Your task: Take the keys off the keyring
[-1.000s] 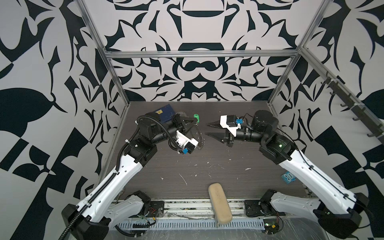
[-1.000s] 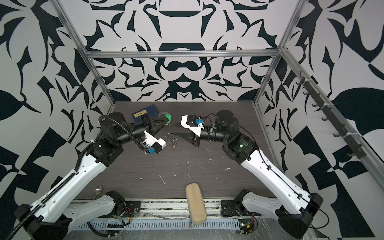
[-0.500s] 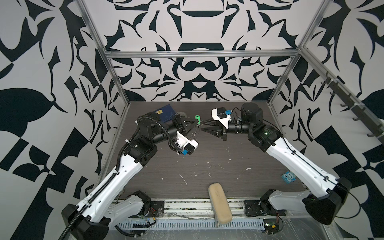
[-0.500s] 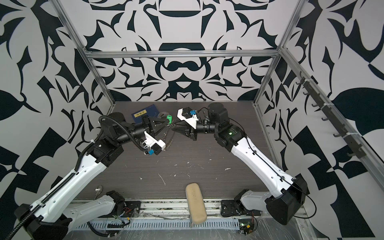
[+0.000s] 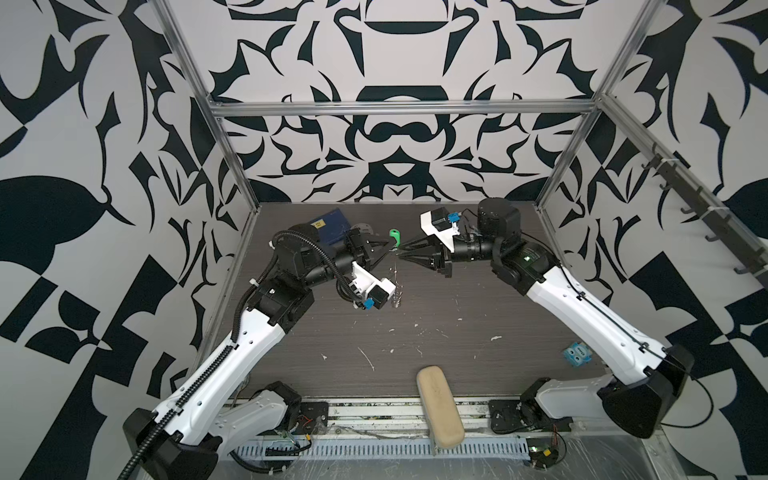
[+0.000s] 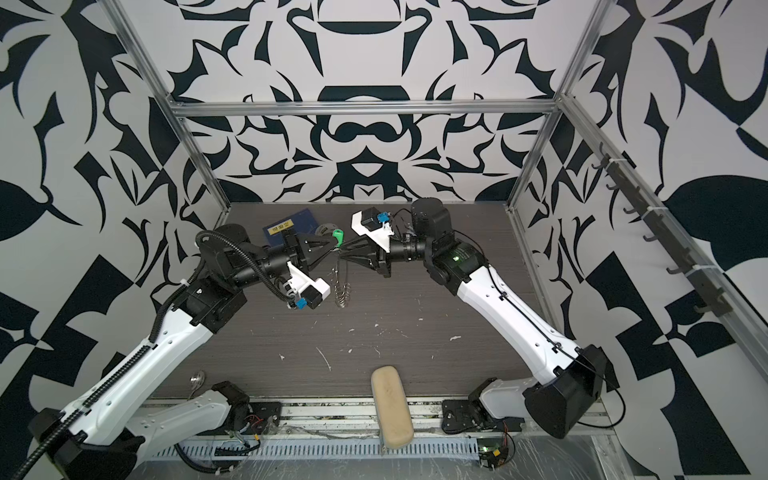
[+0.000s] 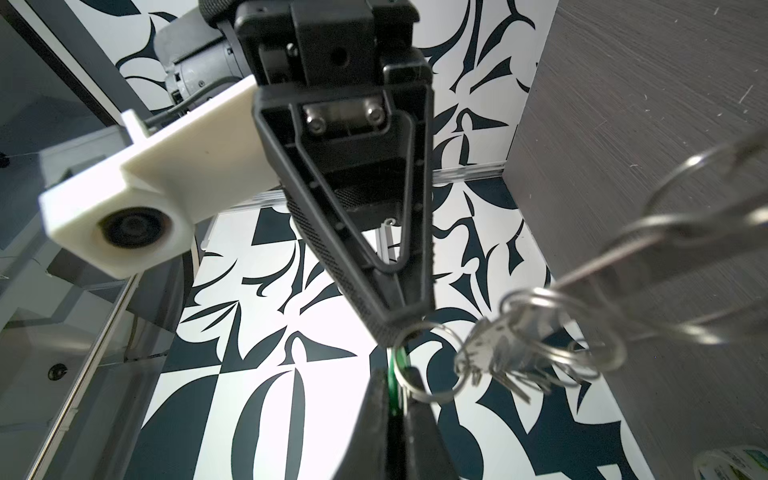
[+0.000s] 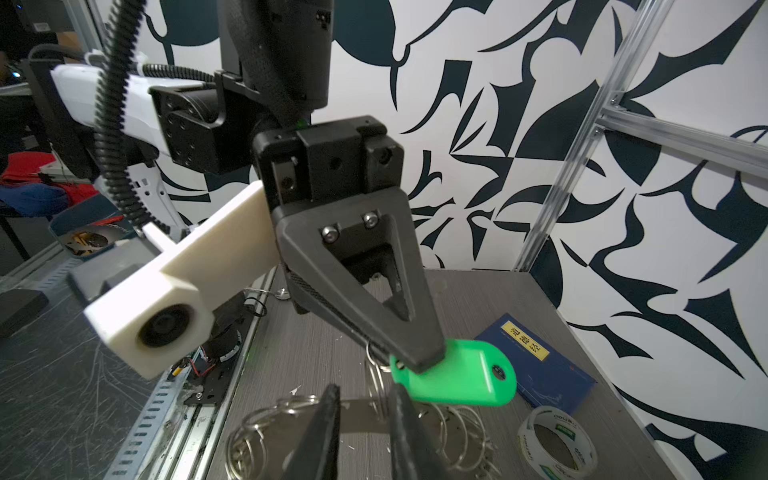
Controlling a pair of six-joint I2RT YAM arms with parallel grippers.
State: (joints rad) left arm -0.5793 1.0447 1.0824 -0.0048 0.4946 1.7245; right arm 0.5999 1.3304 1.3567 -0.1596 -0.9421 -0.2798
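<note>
**Spotter:** Left fingers (image 8: 374,307) stay clamped on the green key (image 8: 461,382). What's changed?

**Second:** Your right fingers (image 8: 324,424) have swung in from well apart to just beside that key. They've narrowed, but a gap remains. The keyring (image 8: 361,417) hangs just below the key. I'd judge separation comes next.

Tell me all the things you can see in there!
key: one, green, held up mid-table
keyring: one, grey with silver loops, hanging under the key
book: one, blue, back of table
tape roll: one, whitish, beside the book
case: one, beige, front edge
small block: one, light blue, right side
scraps: several, white, scattered
table: one, dark grey
left gripper: one, black, shut on the key
right gripper: one, black, at the keyring's loops, grip unclear
</note>
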